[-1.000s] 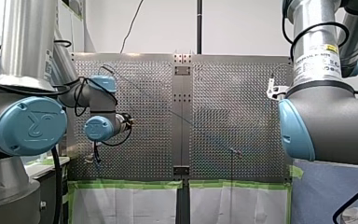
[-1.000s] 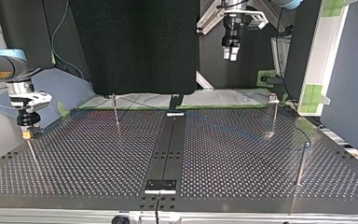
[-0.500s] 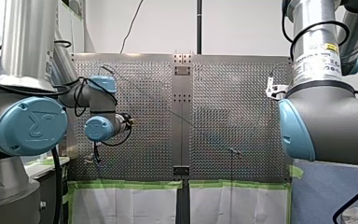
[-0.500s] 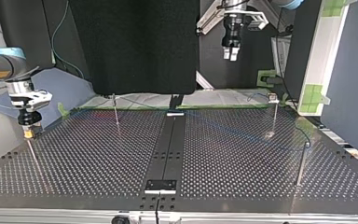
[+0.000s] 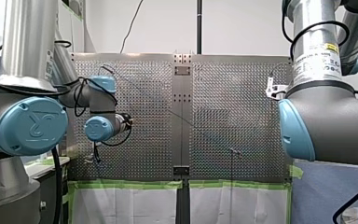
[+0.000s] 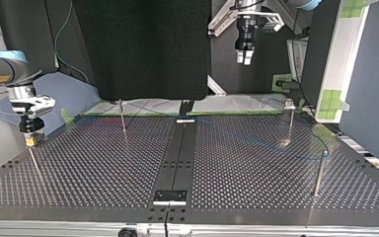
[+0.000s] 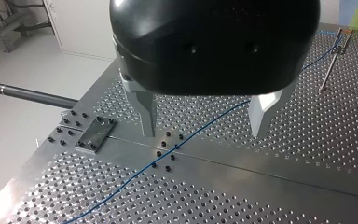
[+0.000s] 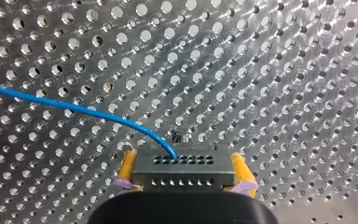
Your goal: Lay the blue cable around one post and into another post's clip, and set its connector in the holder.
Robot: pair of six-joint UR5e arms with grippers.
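The thin blue cable [image 7: 191, 135] lies across the perforated table and runs under my left gripper [image 7: 204, 133], which hangs open well above the plate with nothing between its metal fingers. The cable leads on to a thin post [image 7: 333, 60]. Its grey connector [image 8: 184, 170] sits between the yellow pads of my right gripper [image 8: 183, 154], which press on both its sides. The cable [image 8: 74, 108] curves out of the connector's face. At the top view's left my right gripper [image 6: 29, 140] stands over the tip of a slanted post [image 6: 33, 160]. My left gripper [image 6: 243, 55] is high at the back.
Three more thin posts stand on the table [image 6: 103, 177]: one at the back left [image 6: 122, 118], one with a clip at the back right [image 6: 289, 121], one at the near right [image 6: 319, 170]. A dark centre strip [image 6: 177, 158] runs down the middle.
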